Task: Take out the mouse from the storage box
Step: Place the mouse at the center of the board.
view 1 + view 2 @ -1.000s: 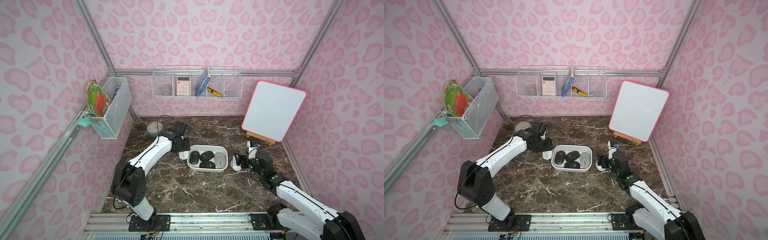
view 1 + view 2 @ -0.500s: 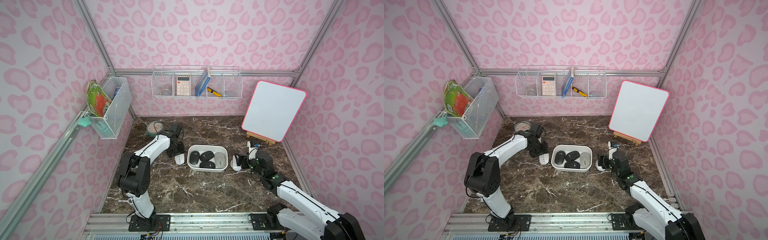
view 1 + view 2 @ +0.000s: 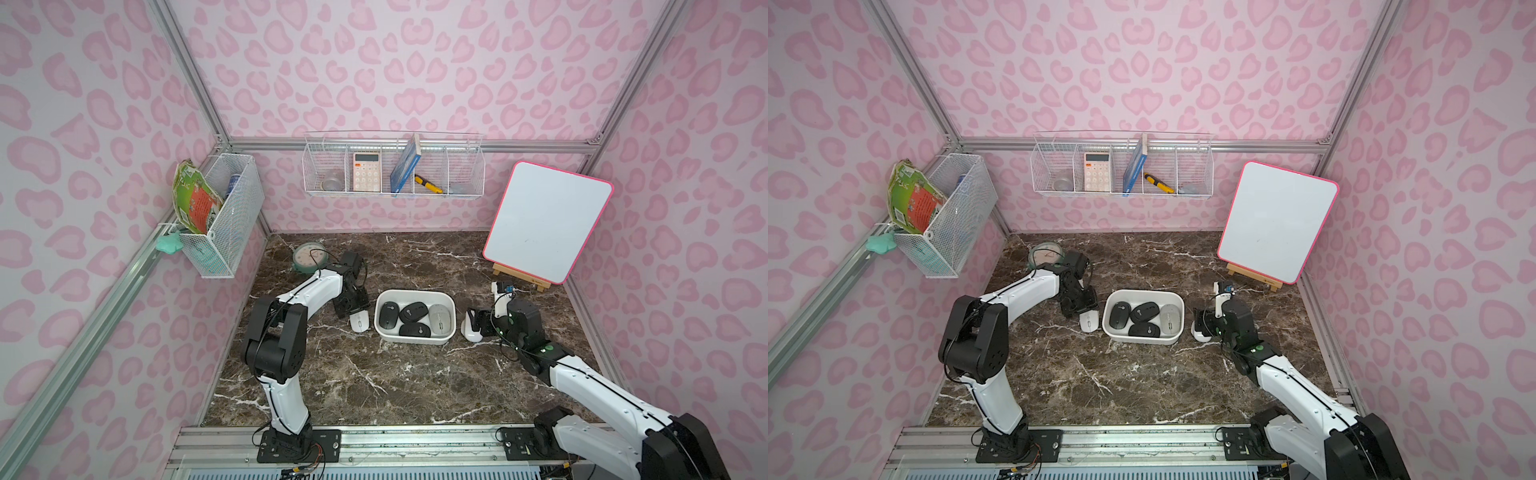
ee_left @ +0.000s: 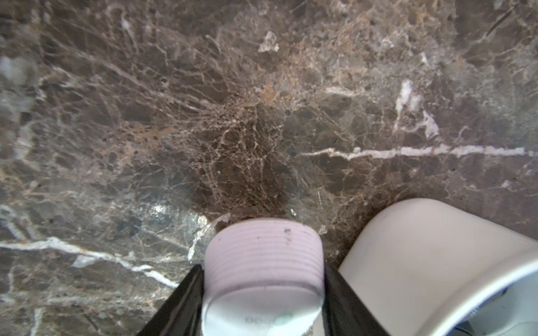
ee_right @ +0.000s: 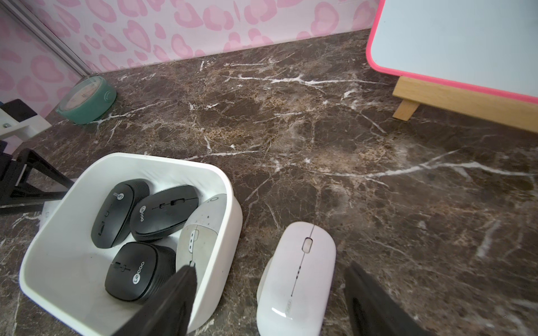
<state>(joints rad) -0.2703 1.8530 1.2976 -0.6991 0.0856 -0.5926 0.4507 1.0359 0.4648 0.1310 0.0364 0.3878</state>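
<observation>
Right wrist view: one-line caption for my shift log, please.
Right gripper, fingers open, straddles a white mouse on the marble tabletop beside the storage box holding three black mice and one grey mouse.

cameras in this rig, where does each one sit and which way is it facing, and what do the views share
Top views: high above the base rail, looking down at the table and back wall; left arm whole, right arm cut off at the elbow by the bottom edge, left gripper and right gripper included.
Left wrist: on the left arm, low over the table; its fingers clamp a ribbed white mouse.
Right wrist: on the right arm, facing the back wall; its open fingers straddle a flat white mouse.
Shared: every view shows the storage box.
</observation>
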